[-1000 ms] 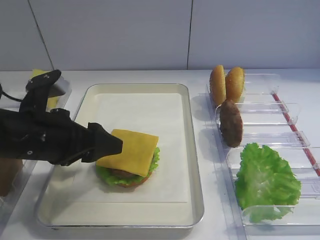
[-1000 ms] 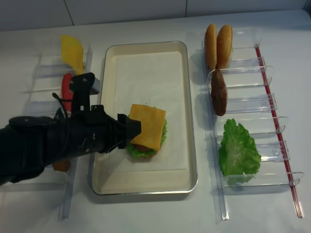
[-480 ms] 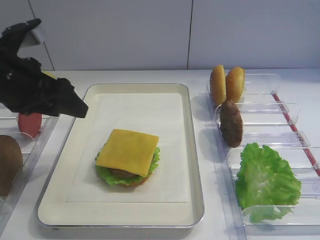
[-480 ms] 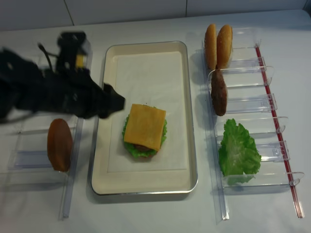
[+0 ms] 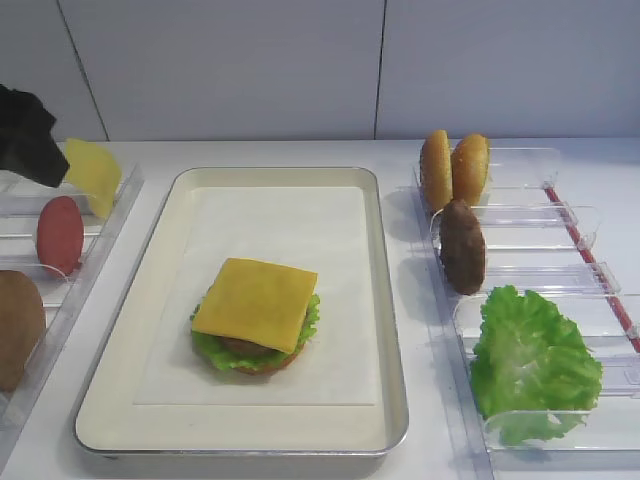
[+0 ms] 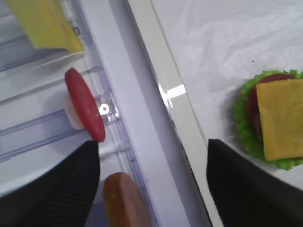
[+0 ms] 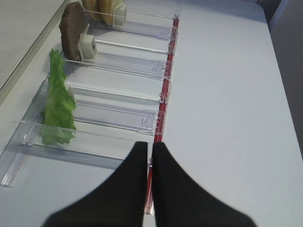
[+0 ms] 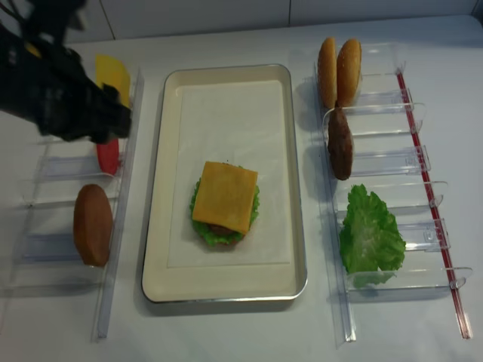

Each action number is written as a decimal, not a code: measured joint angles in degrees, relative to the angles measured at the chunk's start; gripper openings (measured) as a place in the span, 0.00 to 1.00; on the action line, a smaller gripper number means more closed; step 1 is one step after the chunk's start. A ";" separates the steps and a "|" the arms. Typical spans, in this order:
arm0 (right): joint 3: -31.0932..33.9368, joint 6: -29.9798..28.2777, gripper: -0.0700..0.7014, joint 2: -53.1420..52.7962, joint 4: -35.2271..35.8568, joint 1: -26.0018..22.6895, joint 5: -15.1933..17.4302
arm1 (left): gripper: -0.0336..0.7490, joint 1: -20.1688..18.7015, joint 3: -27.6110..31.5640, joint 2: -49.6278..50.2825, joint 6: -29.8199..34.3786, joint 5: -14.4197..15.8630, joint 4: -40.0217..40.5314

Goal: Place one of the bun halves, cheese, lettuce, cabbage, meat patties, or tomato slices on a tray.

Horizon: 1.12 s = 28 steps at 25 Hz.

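Note:
The orange cheese [image 5: 255, 303] lies flat on top of a lettuce-and-patty stack in the middle of the tray [image 8: 155, 188]. The same cheese [image 6: 279, 118] shows at the right edge of the left wrist view. My left gripper [image 6: 154, 189] hovers open and empty over the left rack, beside the tray's left rim. Its dark arm [image 8: 60, 90] covers that rack's far end. A tomato slice [image 6: 85, 104] and a bun half [image 6: 124, 201] stand in the rack beneath it. My right gripper [image 7: 150, 146] is shut on nothing, above the near end of the right rack.
The right rack holds two bun halves [image 5: 455, 168], a meat patty [image 5: 462, 245] and loose lettuce [image 5: 530, 360]. A paler curled yellow slice [image 5: 92, 172] stands at the far end of the left rack. Bare paper lines the tray around the stack.
My left gripper has pulled away from the cheese, moving left and back over the left rack. The cheese stays flat on the stack. The right side is unchanged.

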 joint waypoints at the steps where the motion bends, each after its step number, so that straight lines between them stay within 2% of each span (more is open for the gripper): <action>1: 0.00 0.00 0.80 0.00 0.00 0.00 0.00 | 0.64 0.00 -0.13 -1.43 -0.97 0.88 1.16; 7: 0.00 0.00 0.80 0.00 0.00 0.00 0.00 | 0.63 0.00 -0.24 -10.20 -5.70 8.68 6.66; 11: 0.00 0.00 0.80 0.00 0.00 0.00 0.00 | 0.57 0.00 -0.13 -16.53 -6.95 11.96 8.08; 17: 0.00 0.00 0.80 0.00 0.00 0.00 0.00 | 0.54 0.10 5.49 -26.75 -9.23 13.35 8.86; 28: 0.00 0.00 0.80 0.00 0.00 0.00 0.00 | 0.54 0.09 21.76 -51.16 -12.16 13.84 8.98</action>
